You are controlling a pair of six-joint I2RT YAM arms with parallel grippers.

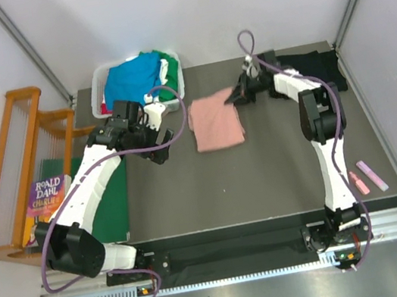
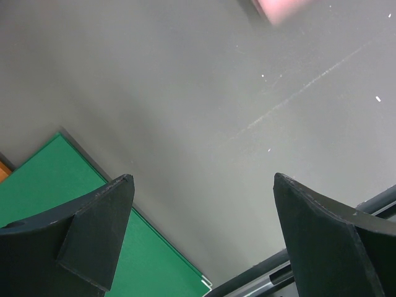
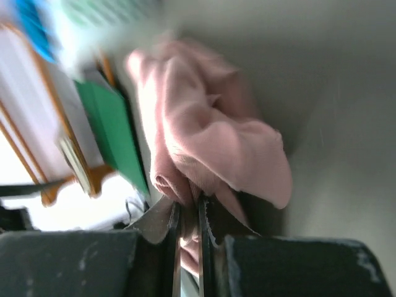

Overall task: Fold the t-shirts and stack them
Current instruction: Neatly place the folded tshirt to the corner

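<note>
Dusty-pink cloth, the pink t-shirt, lies as a rough rectangle on the far middle of the dark desk. Its far right corner is bunched and raised. The left, right and near edges rest flat. Bare desk extends from the near edge of the shirt to the arm bases, and to the right as far as the right arm.

The right tool sits at the bunched corner. In the right wrist view its fingers are pressed together on a fold of the pink cloth, which billows just beyond the tips.

The left tool is just left of the shirt and not touching it. Its fingers are spread wide over bare desk and hold nothing. The edge of the green board lies below them.

A white bin with a blue t-shirt on top stands at the far left corner. A black t-shirt lies at the far right corner, well apart from the pink one.
</note>
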